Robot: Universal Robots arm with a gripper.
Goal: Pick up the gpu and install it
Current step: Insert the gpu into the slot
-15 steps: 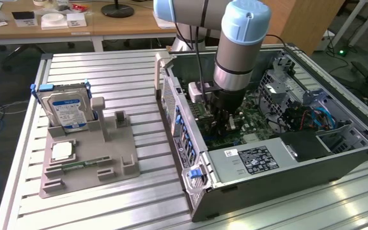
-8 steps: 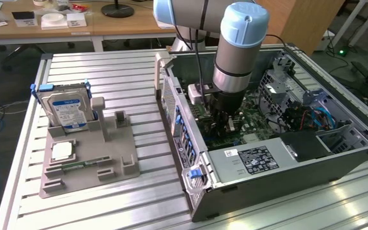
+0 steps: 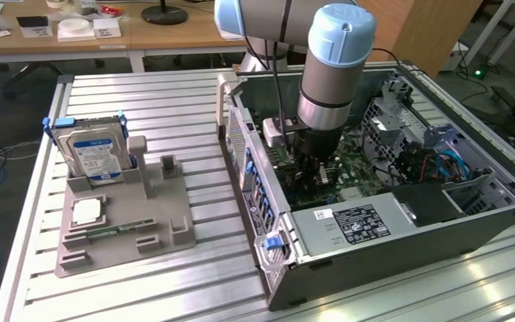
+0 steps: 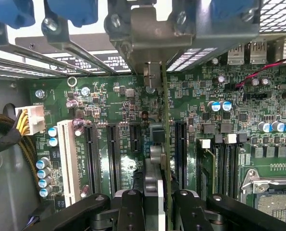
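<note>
The gpu [image 4: 164, 125] shows edge-on in the wrist view as a thin dark card, its metal end bracket [image 4: 147, 38] against the case's rear wall. My gripper [image 4: 157, 204] is shut on it, a black finger [image 4: 129, 207] on each side. The card stands upright over the green motherboard [image 4: 118, 96], in line with the black expansion slots [image 4: 114, 159]; I cannot tell whether it sits in a slot. In the exterior view my gripper [image 3: 316, 171] reaches down inside the open computer case [image 3: 418, 221], with the bracket [image 3: 273, 134] beside the arm's wrist.
A silver hard drive [image 3: 96, 151] with a blue-white label stands in a grey holder [image 3: 123, 221] at the exterior view's left, a green memory stick [image 3: 105, 233] lying in it. The power supply [image 3: 356, 225] fills the case's near end. Memory slots [image 4: 224, 163] and the processor socket [image 4: 275, 192] are to the right of the card in the wrist view.
</note>
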